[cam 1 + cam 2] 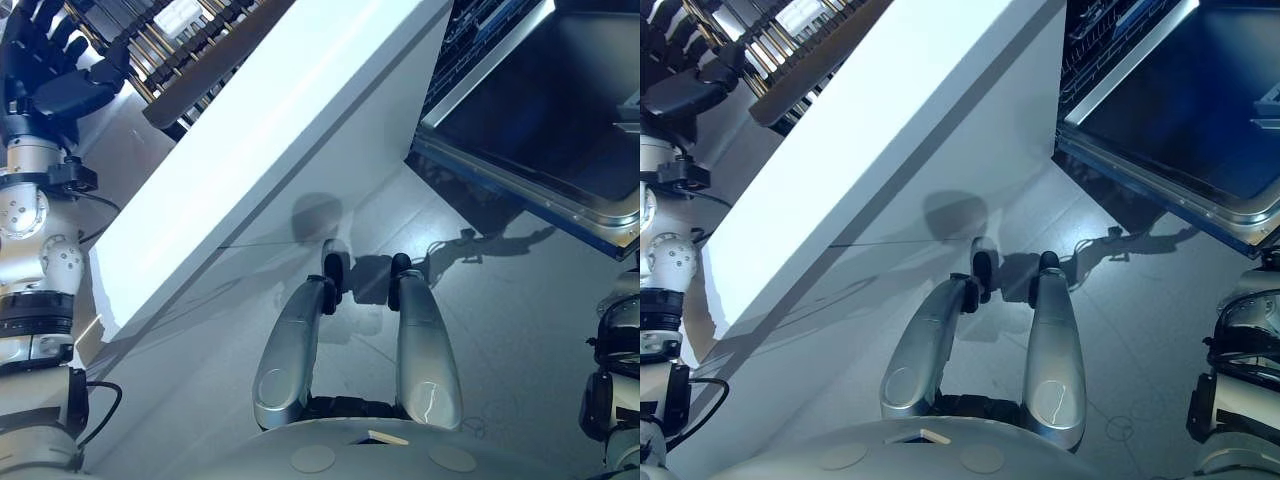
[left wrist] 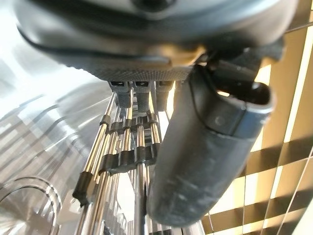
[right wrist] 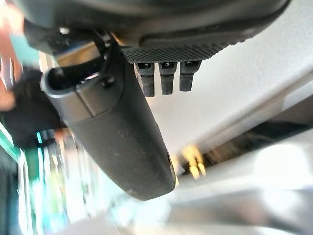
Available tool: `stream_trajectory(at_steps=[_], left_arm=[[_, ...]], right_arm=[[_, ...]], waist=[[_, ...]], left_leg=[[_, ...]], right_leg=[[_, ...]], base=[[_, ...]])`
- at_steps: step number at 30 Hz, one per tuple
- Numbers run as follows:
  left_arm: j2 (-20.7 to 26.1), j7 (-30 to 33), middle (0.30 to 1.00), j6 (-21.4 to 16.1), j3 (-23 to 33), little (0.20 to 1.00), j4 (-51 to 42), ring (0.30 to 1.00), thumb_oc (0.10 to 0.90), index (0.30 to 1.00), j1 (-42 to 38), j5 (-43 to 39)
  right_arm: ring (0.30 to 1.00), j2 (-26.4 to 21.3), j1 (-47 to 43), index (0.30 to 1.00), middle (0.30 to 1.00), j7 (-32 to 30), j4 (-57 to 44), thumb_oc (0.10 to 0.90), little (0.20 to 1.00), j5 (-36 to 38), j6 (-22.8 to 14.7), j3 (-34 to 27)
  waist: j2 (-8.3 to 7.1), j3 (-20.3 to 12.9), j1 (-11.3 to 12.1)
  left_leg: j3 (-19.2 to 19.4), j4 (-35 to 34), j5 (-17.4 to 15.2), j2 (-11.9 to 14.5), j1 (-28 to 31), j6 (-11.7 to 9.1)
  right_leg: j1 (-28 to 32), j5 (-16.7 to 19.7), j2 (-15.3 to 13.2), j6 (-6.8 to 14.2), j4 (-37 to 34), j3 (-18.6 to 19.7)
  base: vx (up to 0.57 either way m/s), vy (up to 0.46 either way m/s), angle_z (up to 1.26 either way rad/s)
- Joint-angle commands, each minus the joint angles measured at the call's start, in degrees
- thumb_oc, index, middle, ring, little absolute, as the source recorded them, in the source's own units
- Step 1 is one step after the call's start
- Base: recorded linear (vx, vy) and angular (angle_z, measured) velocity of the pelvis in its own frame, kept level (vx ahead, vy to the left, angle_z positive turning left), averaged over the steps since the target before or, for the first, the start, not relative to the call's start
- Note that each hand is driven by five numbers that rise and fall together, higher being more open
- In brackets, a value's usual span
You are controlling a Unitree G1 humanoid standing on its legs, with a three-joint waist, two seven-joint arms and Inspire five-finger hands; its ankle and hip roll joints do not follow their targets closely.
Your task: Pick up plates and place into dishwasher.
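Left hand (image 1: 55,60): raised at the upper left of the head views, above a dish rack (image 1: 185,55) of metal wires on a wooden frame. Fingers are spread straight and nothing is held. In its own wrist view the thumb (image 2: 205,156) is seen extended in front of the chrome rack wires (image 2: 122,161), with the round drain of a steel sink beside them.

Right hand (image 3: 117,132): seen in its own wrist view, thumb extended, fingers short and relaxed, nothing grasped; a white surface (image 3: 254,73) lies beyond.

White counter (image 1: 280,130): a long slab running diagonally across the head views, the rack on its far end.

Dishwasher (image 1: 560,110): at the upper right, door (image 1: 545,130) lowered open, dark inner panel exposed, wire basket (image 1: 470,40) visible behind it. No plates are seen inside.
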Motion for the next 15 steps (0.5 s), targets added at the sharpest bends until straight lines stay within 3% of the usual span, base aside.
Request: stream_trajectory(at_steps=[1,3,4,7,10,13,15], left_arm=[[-7.2,0.64,0.9,-11.5,-1.8,0.9,4.58,0.9,0.8,0.9,1.37,0.26],[-7.52,1.33,0.9,-11.44,-1.6,0.9,3.43,0.9,0.8,0.9,1.73,0.71],[-7.6,1.46,0.9,-11.02,-0.86,0.9,2.7,0.9,0.8,0.9,1.9,0.81],[-7.33,0.51,0.9,-11.48,0.71,0.9,2.7,0.9,0.8,0.9,2.91,0.21],[-6.67,-0.43,0.9,-11.38,1.25,0.9,3.23,0.9,0.8,0.9,3.09,-0.5],[-6.12,-0.98,0.9,-11.31,1.17,0.9,3.5,0.9,0.8,0.9,3.04,-0.74],[-6.05,-0.94,0.9,-11.17,0.58,0.9,3.34,0.9,0.8,0.9,2.83,-0.61]], right_arm=[[0.9,0.75,-0.69,0.9,0.9,0.86,-0.03,0.8,0.9,-1.1,-6.16,-4.41],[0.9,1.82,-0.38,0.9,0.9,10.35,-1.72,0.8,0.9,2.78,-0.6,-3.38],[0.9,2.27,0.12,0.9,0.9,20.1,-1.84,0.8,0.9,5.18,3.87,-2.38],[0.9,2.8,2.08,0.9,0.9,37.79,-1.0,0.8,0.9,9.71,12.57,-1.06],[0.9,2.89,3.11,0.9,0.9,46.68,0.01,0.8,0.9,12.92,16.64,-0.7],[0.9,3.64,3.73,0.9,0.9,59.59,-0.53,0.8,0.9,16.96,22.94,1.16],[0.9,4.19,3.55,0.9,0.9,64.29,-1.72,0.8,0.9,17.26,24.39,3.36]], waist=[[-5.42,1.21,-1.51],[-5.44,1.33,-1.46],[-5.5,1.5,-1.4],[-5.74,1.71,-1.42],[-5.91,1.73,-1.38],[-6.05,1.6,-1.16],[-6.11,1.5,-0.85]], left_leg=[[2.93,0.75,-4.74,-3.7,-1.33,3.42],[2.86,-0.13,-4.43,-3.78,-0.78,3.34],[2.87,-0.73,-4.2,-3.76,-0.37,3.18],[2.99,-1.85,-3.57,-3.5,0.0,2.71],[3.0,-2.24,-3.35,-3.36,0.16,2.56],[3.06,-2.56,-3.12,-3.19,0.25,2.43],[3.02,-2.66,-3.08,-3.21,0.46,2.37]], right_leg=[[-0.49,-4.15,2.33,-0.9,3.17,-6.64],[-0.25,-3.92,2.59,-0.81,2.56,-6.25],[0.11,-3.88,2.63,-0.81,2.05,-6.07],[0.56,-3.53,2.54,-0.75,0.9,-5.92],[0.82,-3.33,2.33,-0.58,0.38,-6.05],[1.04,-3.11,1.81,-0.47,-0.09,-6.47],[1.36,-2.9,1.42,-0.36,-0.44,-6.8]], base=[[-0.04,0.057,-0.09],[-0.02,0.06,-0.11],[-0.01,0.05,-0.11],[-0.02,0.021,-0.03],[-0.02,-0.011,-0.04],[-0.02,-0.011,-0.02],[0.0,0.0,0.0]])
